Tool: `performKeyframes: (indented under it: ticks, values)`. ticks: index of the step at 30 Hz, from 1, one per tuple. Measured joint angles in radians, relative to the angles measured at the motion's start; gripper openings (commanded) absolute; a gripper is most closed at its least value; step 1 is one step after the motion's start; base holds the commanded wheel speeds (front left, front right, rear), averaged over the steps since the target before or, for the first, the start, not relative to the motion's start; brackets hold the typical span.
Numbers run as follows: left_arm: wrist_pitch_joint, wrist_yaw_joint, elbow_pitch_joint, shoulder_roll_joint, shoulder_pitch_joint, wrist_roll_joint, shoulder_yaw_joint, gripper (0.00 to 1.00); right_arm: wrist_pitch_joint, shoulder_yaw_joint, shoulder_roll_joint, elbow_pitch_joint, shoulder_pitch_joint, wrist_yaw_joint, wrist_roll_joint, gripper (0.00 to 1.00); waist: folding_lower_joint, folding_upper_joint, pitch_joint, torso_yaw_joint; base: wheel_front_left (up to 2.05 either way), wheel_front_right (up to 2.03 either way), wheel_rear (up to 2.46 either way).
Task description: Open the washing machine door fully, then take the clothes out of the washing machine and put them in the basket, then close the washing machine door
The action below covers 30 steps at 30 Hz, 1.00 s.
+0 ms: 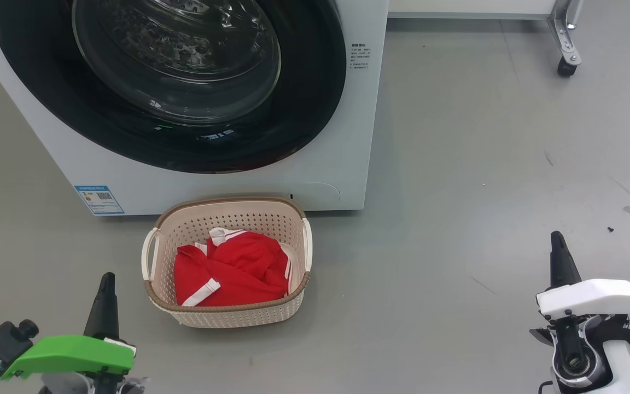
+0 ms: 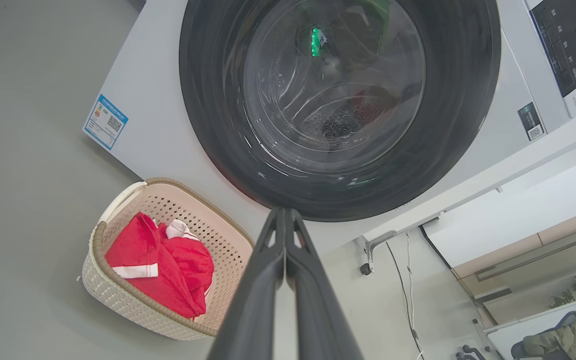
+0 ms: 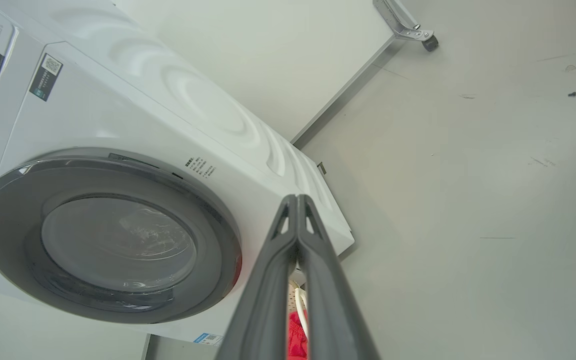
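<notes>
I see the door [image 1: 175, 71] sitting flush against the front of the washer [image 1: 342, 164], its black rim closed all round, with the studded drum dimly visible through the glass. The basket [image 1: 227, 201] stands on the grey floor [image 1: 457, 191] just in front of the washer, below the door and a little to my left of centre. The clothes [image 1: 233, 268] lie bunched inside it, red with white trim showing, below the rim. A blue label [image 1: 99, 200] sits low on the washer's front, to the left of the basket.

My left gripper [image 1: 108, 279] hangs near the basket's left handle but apart from it, fingers pressed tight together with nothing between them. My right gripper [image 1: 556, 238] is well off to the right over bare floor, its fingers likewise closed together and empty. A metal leg on a caster [image 1: 566, 65] stands at the far right.
</notes>
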Motion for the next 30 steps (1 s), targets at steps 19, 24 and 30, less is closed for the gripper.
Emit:
performKeyframes:
  ticks: [19, 24, 30]
  values:
    - [0.048, 0.0, 0.006, -0.001, 0.0, -0.168, 0.027, 0.0, 0.052, -0.034, 0.0, 0.007, 0.001, 0.014, 0.193, 0.0, 0.0, 0.0, -0.015, 0.001, 0.0, 0.0, 0.0]
    - [0.061, 0.0, 0.007, -0.001, 0.0, -0.209, 0.033, 0.0, 0.066, -0.041, 0.0, 0.007, 0.001, 0.015, 0.247, 0.0, 0.0, 0.0, -0.019, 0.002, 0.0, 0.0, 0.0]
    - [0.073, 0.0, 0.011, -0.002, 0.0, -0.267, 0.045, 0.0, 0.084, -0.054, 0.0, 0.008, 0.004, 0.017, 0.311, 0.0, 0.0, 0.0, -0.024, 0.002, 0.0, 0.0, 0.0]
